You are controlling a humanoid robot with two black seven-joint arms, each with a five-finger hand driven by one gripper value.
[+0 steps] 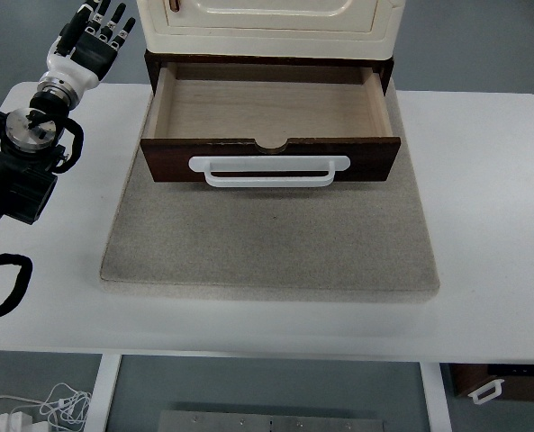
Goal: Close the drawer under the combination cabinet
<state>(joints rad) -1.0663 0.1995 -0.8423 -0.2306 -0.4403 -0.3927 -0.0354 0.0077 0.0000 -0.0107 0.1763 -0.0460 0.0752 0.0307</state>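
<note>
Drawer [270, 112] fully out, empty; we find nothing done. Left hand [91, 45] raised beside cabinet [267, 22], fingers [104, 18] spread, empty. Closing push outstanding.

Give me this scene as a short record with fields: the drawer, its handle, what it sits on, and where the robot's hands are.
drawer: drawer pulled fully open under the cream cabinet, nothing visible inside
handle: white handle on the dark front panel, untouched
base: grey mat on the white table
left hand: left hand raised at the far left, fingers spread, holding nothing, apart from the drawer
right hand: not in view
task state: drawer not yet closed
</note>
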